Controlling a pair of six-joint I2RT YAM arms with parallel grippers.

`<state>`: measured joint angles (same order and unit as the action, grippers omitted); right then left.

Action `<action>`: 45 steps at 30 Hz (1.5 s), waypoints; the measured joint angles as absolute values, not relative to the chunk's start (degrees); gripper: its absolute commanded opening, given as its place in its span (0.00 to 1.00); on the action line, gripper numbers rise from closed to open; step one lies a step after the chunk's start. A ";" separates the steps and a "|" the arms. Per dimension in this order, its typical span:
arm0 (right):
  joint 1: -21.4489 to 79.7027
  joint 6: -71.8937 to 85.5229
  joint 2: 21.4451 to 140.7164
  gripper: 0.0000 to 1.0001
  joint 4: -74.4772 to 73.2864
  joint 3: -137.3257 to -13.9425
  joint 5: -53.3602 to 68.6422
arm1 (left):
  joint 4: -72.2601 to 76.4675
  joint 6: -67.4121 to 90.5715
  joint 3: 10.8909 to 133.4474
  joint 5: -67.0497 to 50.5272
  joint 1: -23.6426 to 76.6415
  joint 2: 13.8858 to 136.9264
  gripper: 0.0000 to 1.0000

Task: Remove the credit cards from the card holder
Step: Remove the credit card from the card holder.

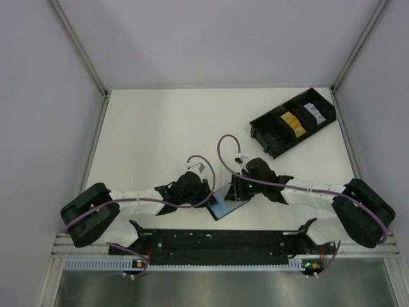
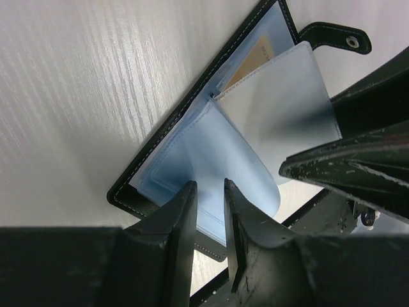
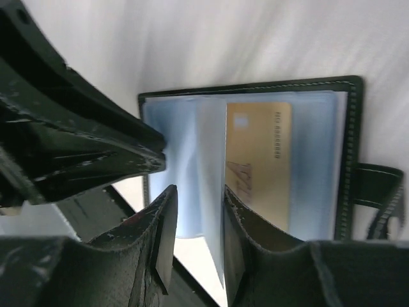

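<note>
Left gripper [image 2: 210, 185]: low over the near part of the table [image 1: 160, 128], left of centre. Its fingers stand only a narrow slit apart, tips down on a pale blue plastic sleeve [image 2: 211, 153] that shows through the gap; no clamp on the sleeve can be made out. Card holder [image 1: 223, 206]: black, stitched edge, lying flat and spread open on the table between the two grippers, just ahead of the arms' base rail, glossy blue sleeves uppermost. Its little black tab [image 2: 337, 35] with a metal snap sticks out from one edge, on the side away from the left gripper. Credit card [image 3: 259, 160]: one gold-yellow card, embossed digits along one side, still seated inside a clear sleeve of the holder; further cards cannot be told. Right gripper [image 3: 200, 190]: directly over the holder's right part, close beside the left gripper. Its fingers are slightly parted, with a loose sleeve leaf rising between them; whether they press it is unclear. Long black tray [image 1: 271, 137]: at the far right of the table, well apart from the holder, set diagonally, with an orange item [image 1: 291, 121] and a white item [image 1: 313, 110] in separate compartments.
</note>
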<state>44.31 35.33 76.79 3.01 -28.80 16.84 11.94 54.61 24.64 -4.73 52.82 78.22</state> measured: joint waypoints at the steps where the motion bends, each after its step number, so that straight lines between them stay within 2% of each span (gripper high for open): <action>1: 44.60 35.90 76.82 0.31 3.81 -28.80 17.89 | 12.16 54.72 24.62 -4.82 52.97 78.32 0.29; 7: 44.95 38.24 76.82 0.30 7.44 -28.82 22.02 | 12.34 55.18 24.62 -4.82 53.30 78.39 0.28; 11: 45.76 39.29 76.58 0.32 8.49 -28.93 23.99 | 12.60 55.75 23.97 -4.43 53.32 77.71 0.29; 21: 47.64 40.14 77.73 0.33 10.55 -29.87 27.75 | 8.84 58.17 18.17 1.54 53.43 65.65 0.31; 27: 47.92 37.47 75.53 0.33 4.56 -30.96 21.32 | 5.82 58.50 18.09 3.42 53.52 58.74 0.35; 30: 47.42 35.57 72.99 0.33 0.56 -31.27 16.60 | 4.21 58.43 18.94 3.40 53.80 57.45 0.40; 34: 45.10 33.56 71.64 0.28 -2.28 -31.27 13.06 | 5.43 58.87 20.60 2.00 53.87 58.35 0.46; 39: 42.46 32.38 71.77 0.23 -3.40 -31.18 10.52 | 12.95 61.04 21.52 -0.91 53.95 65.32 0.51; 45: 39.97 31.88 74.35 0.19 -2.04 -30.44 10.00 | 19.29 63.29 22.61 -2.11 53.95 73.80 0.52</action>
<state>39.97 31.88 74.35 -2.04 -30.44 10.00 19.29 63.29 22.61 -2.11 53.95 73.80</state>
